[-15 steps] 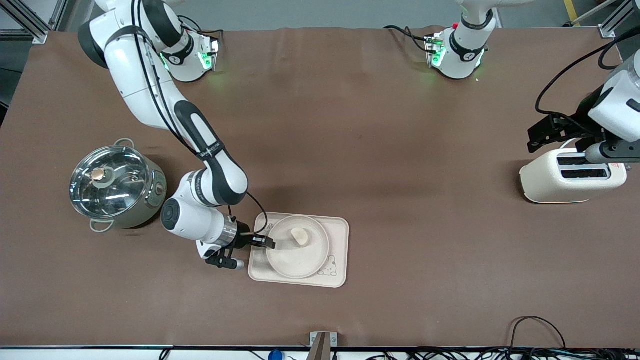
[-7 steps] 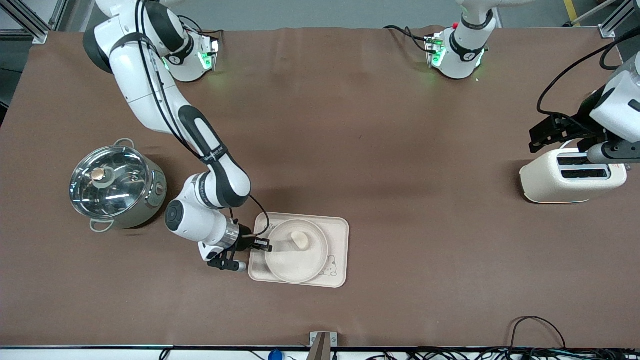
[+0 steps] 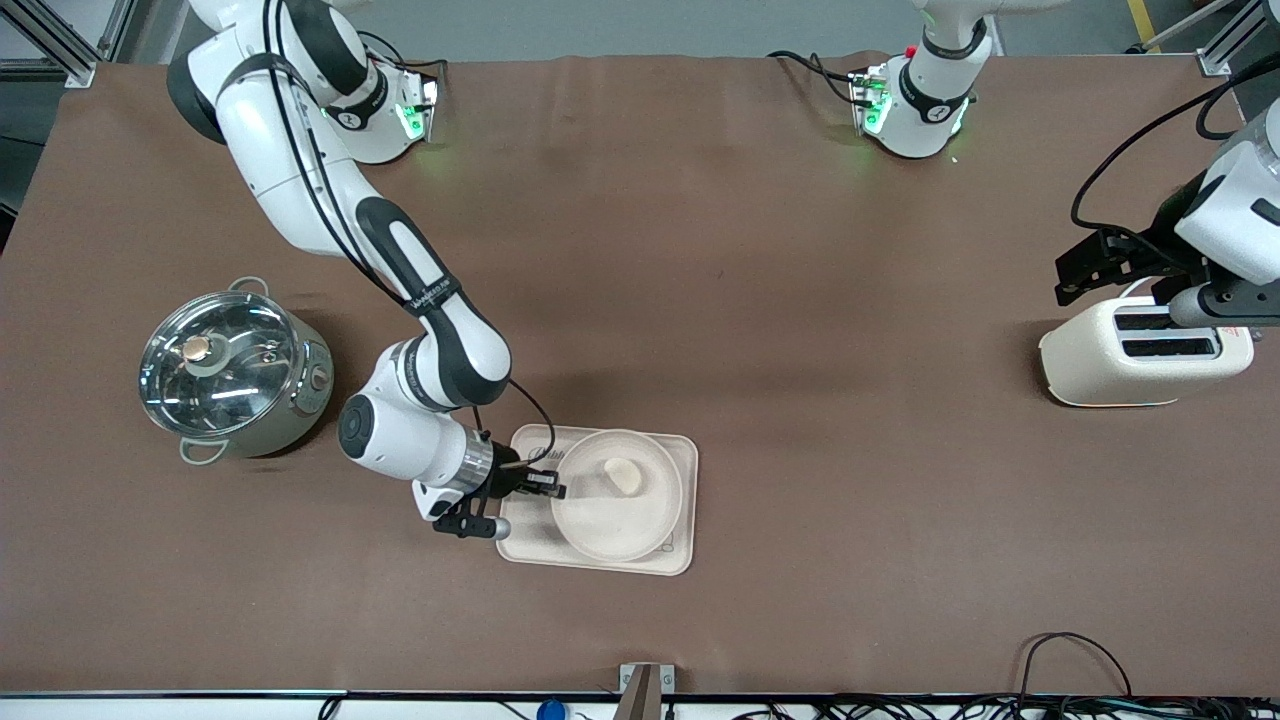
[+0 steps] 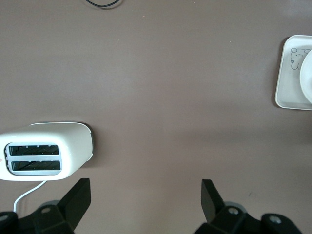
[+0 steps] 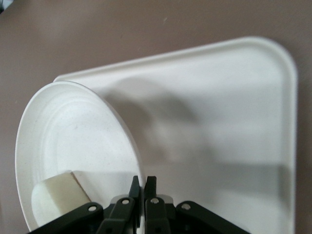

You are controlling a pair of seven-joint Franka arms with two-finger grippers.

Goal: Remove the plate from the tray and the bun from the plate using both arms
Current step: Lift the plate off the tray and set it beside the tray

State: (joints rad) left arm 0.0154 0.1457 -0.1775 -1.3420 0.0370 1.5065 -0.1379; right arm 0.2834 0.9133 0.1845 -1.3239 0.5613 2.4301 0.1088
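Plate (image 3: 600, 515) rim in lowered right pincer (image 3: 553, 487)

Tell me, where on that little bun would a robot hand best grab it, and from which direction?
Probably from straight above, fingers closing across its rounded sides. The bun is a small lump lying in the plate, whose raised rim blocks a sideways approach. The right gripper is shut on the plate's rim, so the open left gripper, over the table by the toaster, seems freer to do it.
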